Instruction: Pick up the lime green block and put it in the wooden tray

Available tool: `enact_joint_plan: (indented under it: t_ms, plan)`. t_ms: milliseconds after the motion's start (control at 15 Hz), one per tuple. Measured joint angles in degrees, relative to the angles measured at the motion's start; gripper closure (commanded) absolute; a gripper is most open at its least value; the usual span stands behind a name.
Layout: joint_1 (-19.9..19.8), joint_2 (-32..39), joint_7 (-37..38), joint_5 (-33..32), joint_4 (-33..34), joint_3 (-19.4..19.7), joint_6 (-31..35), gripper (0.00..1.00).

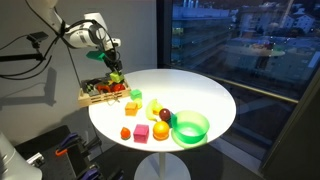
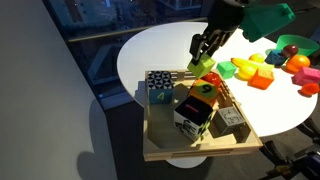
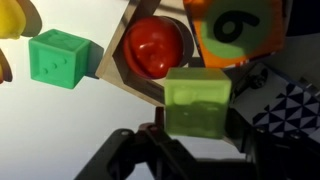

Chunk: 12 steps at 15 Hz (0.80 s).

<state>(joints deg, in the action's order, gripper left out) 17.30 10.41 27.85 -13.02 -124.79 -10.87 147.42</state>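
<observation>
My gripper (image 2: 205,58) is opening around the lime green block (image 2: 207,67) over the edge of the wooden tray (image 2: 180,152) that faces the table's middle. In the wrist view the block (image 3: 197,102) sits between my fingers (image 3: 197,128), just over the tray's wooden rim (image 3: 112,62), next to a red ball (image 3: 155,47). In an exterior view the gripper (image 1: 115,70) hangs above the tray (image 1: 92,99) at the round table's edge. I cannot tell whether the block touches the tray.
The tray holds an orange numbered cube (image 3: 235,30), a black-and-white patterned cube (image 2: 160,85) and other cubes. A darker green block (image 3: 58,57) lies on the table beside it. A green bowl (image 1: 190,128), a pink block (image 1: 142,132) and toy fruit (image 1: 161,129) stand further off.
</observation>
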Motion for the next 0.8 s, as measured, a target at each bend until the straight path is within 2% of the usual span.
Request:
enact_joint_plan:
  t_ms: [67,133,400,800]
  plan:
    - [0.4,0.1,0.6,-0.2,0.1,0.2,0.0,0.01]
    - [0.6,0.2,1.1,-0.2,0.1,0.3,0.0,0.0]
    - [1.0,0.2,1.7,-0.2,0.2,0.6,-0.9,0.0]
    - [0.9,-0.2,1.6,0.9,0.8,0.6,-7.4,0.0]
